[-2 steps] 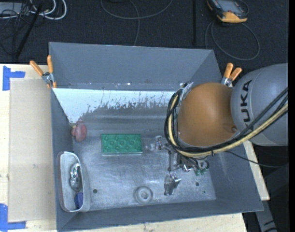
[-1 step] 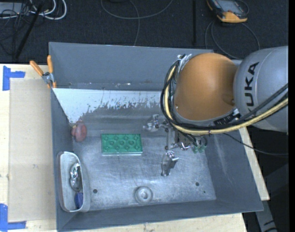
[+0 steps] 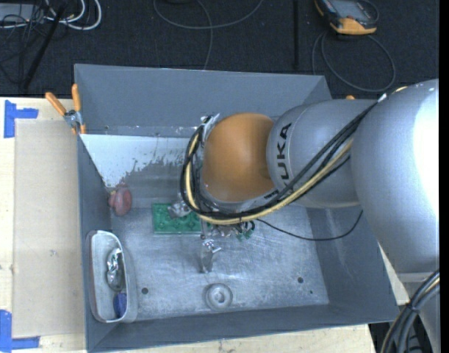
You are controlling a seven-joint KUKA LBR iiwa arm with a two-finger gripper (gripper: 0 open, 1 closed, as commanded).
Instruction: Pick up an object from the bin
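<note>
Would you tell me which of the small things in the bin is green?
The flat board at mid-bin, beside the gripper. The round lump beyond it is pinkish, and the ring at the front is grey metal.

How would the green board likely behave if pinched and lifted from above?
The green board looks flat and thin, so probably stiff and light. Lying flat on the bin floor, it offers little edge and may slide rather than lift. Its right end is hidden under the arm, so its balance is hard to judge.
</note>
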